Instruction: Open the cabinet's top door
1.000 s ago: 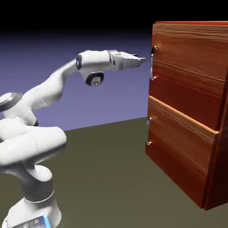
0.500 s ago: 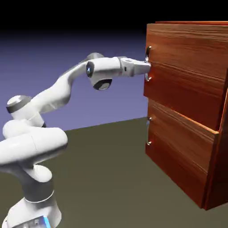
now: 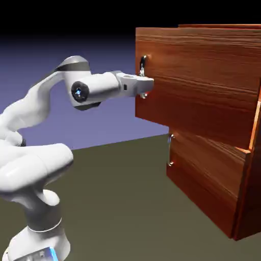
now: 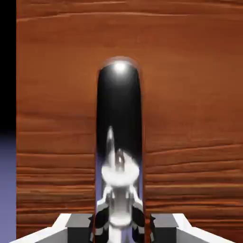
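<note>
Glossy white rounded arm [image 3: 35, 107], grey joint caps, dark round wrist socket with blue glint, blue-lit base, small grey fingertips [image 4: 76, 227].

The white Franka Panda arm [image 3: 35, 153] rises from the lower left, bends at a high elbow and reaches level to the right. Its two-finger gripper [image 3: 145, 85] is clamped tight on the long silver bar handle [image 4: 119, 137], which fills the gap between the grey fingertips [image 4: 78, 223].
</note>
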`<state>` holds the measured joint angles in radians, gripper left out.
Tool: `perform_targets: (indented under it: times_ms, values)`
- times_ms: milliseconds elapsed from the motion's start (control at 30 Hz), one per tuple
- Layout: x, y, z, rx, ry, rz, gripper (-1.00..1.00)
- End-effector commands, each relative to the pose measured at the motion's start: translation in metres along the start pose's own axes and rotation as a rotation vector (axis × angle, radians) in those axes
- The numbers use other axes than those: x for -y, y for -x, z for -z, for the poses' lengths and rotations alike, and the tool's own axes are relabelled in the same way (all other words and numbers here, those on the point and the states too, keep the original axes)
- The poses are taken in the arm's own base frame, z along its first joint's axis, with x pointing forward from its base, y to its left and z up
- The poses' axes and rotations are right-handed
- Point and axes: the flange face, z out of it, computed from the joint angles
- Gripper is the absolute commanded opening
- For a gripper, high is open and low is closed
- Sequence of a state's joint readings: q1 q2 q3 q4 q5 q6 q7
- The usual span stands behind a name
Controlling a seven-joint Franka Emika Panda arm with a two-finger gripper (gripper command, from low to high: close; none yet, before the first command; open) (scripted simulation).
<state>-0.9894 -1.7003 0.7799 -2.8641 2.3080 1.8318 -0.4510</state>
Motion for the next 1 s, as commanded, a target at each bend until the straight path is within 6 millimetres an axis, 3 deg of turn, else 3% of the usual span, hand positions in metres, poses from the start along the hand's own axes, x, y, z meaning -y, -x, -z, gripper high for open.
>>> perform_targets:
  times_ms: [0, 500, 967]
  values:
    - [-0.003, -0.003, 0.01, 0.016, -0.015, 0.0, -1.0]
    - [-0.047, -0.047, 0.122, 0.226, -0.225, 0.0, -1.0]
    - [-0.1, -0.1, 0.196, 0.397, -0.396, 0.0, -1.0]
